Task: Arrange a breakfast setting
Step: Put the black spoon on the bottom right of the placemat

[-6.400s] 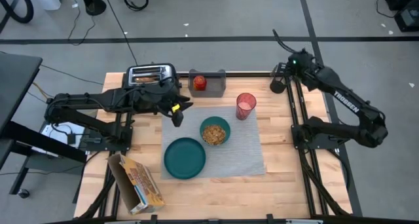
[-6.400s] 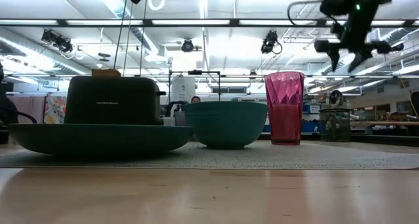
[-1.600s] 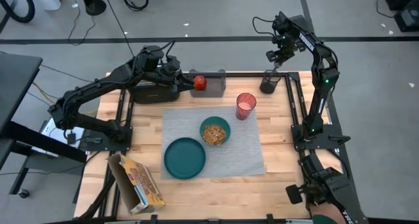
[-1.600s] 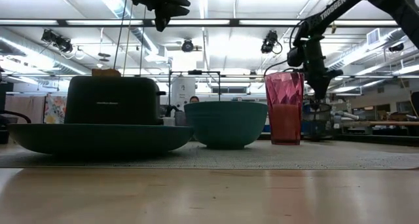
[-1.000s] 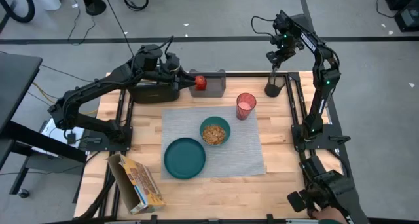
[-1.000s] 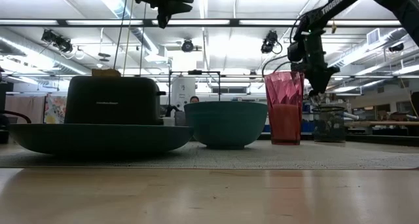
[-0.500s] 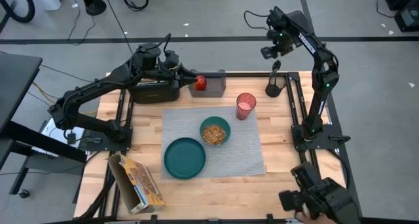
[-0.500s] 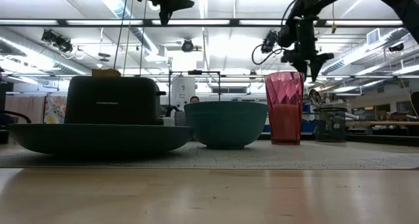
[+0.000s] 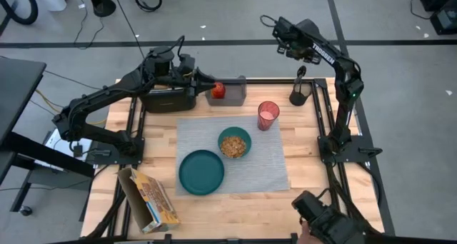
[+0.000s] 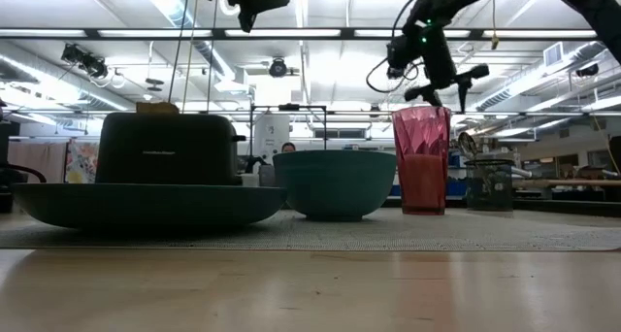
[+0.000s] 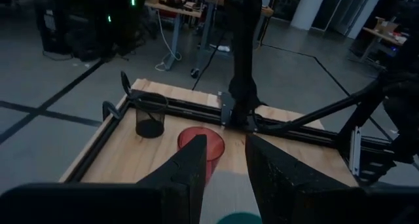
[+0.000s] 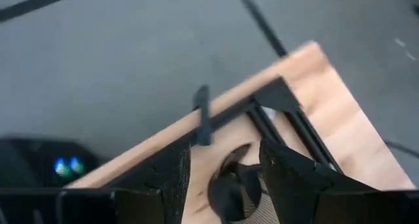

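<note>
The right gripper [image 9: 284,31] hangs high beyond the table's far right corner, its two fingers [image 12: 171,178] parted with nothing between them, above and left of the black mesh cup [image 9: 298,96] that stands at that corner with a metal spoon [image 9: 301,74] upright in it. The right arm rises from its base at the table's right edge, elbow bent, and reaches back over the far edge. The left gripper [image 9: 207,86] is held level over the black toaster [image 9: 166,95] at the far left, pointing right toward the small red fruit [image 9: 218,90] in the grey tray [image 9: 234,90]; its fingers [image 11: 190,168] stand a narrow gap apart and empty, tips just short of the fruit. The left arm stretches from its base at the left edge, elbow raised. On the grey placemat [image 9: 271,165] at the table's centre sit the teal plate [image 9: 201,172] at the near left, the teal bowl [image 9: 234,143] filled with cereal beside it, and the red cup [image 9: 268,115] at the far right corner. A cereal box [image 9: 150,199] lies open at the near left of the table
</note>
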